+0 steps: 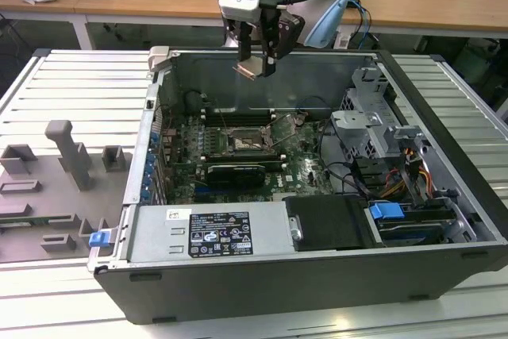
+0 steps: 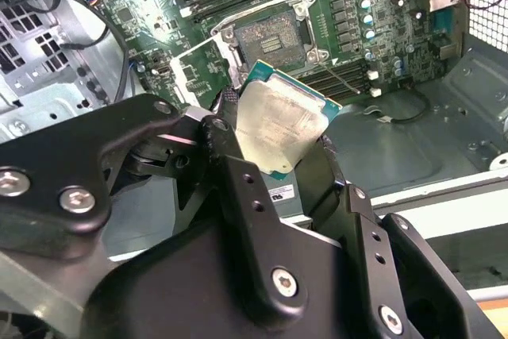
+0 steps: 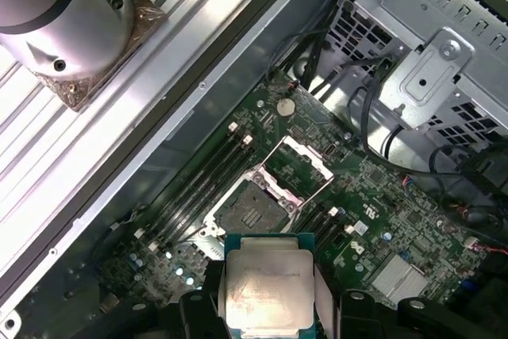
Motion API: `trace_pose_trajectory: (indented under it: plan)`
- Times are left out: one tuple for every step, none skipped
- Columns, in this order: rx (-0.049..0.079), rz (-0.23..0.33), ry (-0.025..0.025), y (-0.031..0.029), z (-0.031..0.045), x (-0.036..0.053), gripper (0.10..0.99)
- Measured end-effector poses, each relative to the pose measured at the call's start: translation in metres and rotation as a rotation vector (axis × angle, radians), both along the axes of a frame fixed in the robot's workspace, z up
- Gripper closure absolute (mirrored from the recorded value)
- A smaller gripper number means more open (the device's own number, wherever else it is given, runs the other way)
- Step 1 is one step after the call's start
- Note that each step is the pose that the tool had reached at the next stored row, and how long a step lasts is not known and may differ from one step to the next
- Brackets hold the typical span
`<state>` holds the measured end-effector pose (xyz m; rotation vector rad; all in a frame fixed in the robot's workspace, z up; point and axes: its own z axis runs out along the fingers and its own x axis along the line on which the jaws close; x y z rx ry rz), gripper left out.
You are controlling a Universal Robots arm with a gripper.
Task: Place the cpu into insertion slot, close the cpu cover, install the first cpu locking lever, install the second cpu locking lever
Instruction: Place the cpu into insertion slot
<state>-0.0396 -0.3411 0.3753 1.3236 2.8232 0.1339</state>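
Claw (image 1: pixel 258 59) is clenched on the cpu (image 1: pixel 248 69), with one black finger on each of two sides. It hangs high over the open computer case (image 1: pixel 444 196), well above the green board (image 1: pixel 305 168). From the exterior view the cpu is just a tiny tilted chip at the claw tips, and its shape is hard to tell.

The second wrist view shows the cpu (image 2: pixel 282 129) better. Its pale metal top is dull and smeary, with a green rim around it. The fingers (image 2: pixel 230 172) hide part of its edges, so not all four corners can be seen. The first wrist view shows the same top (image 3: pixel 266 283), but the end of the chip is lost between the dark claw parts.

Down on the board, the insertion slot (image 3: pixel 250 212) lies bare, with nothing in it. The cpu cover (image 3: pixel 305 166) stands tipped up, joined to one side of the slot. Green board shows through its cut-out middle. The cpu is well apart from both.

The case sits on a grey ribbed desk (image 1: pixel 71 77). Some grey blocks (image 1: pixel 71 156) stand on the desk at the exterior view's left.
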Motion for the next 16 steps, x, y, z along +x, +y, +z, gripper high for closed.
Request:
trace_pose_trajectory:
  plan:
    - [0.0,-0.007,0.0,0.0,-0.0001,0.0,0.553]
    - [0.0,-0.015,0.0,0.0,-0.0002,0.0,0.553]
    - [0.0,-0.035,0.0,0.0,-0.0004,0.0,0.553]
    - [0.0,-0.047,0.0,0.0,-0.0004,0.0,0.553]
    - [0.0,-0.06,0.0,0.0,-0.0004,0.0,0.553]
    - [0.0,-0.081,0.0,0.0,-0.0006,0.0,0.553]
    - [0.0,-0.092,0.0,0.0,-0.0006,0.0,0.553]
    - [0.0,-0.115,0.0,0.0,-0.0007,0.0,0.553]
    - [0.0,-0.126,0.0,0.0,-0.0008,0.0,0.553]
    - [0.0,-0.136,0.0,0.0,-0.0008,0.0,0.553]
    - [0.0,-0.145,0.0,0.0,-0.0009,0.0,0.553]
    - [0.0,-0.154,0.0,0.0,-0.001,0.0,0.553]
    - [0.0,-0.163,0.0,0.0,-0.001,0.0,0.553]
    - [0.0,-0.171,0.0,0.0,-0.001,0.0,0.553]
    - [0.0,-0.185,0.0,0.0,-0.0011,0.0,0.553]
    - [0.0,-0.193,0.0,0.0,-0.0012,0.0,0.553]
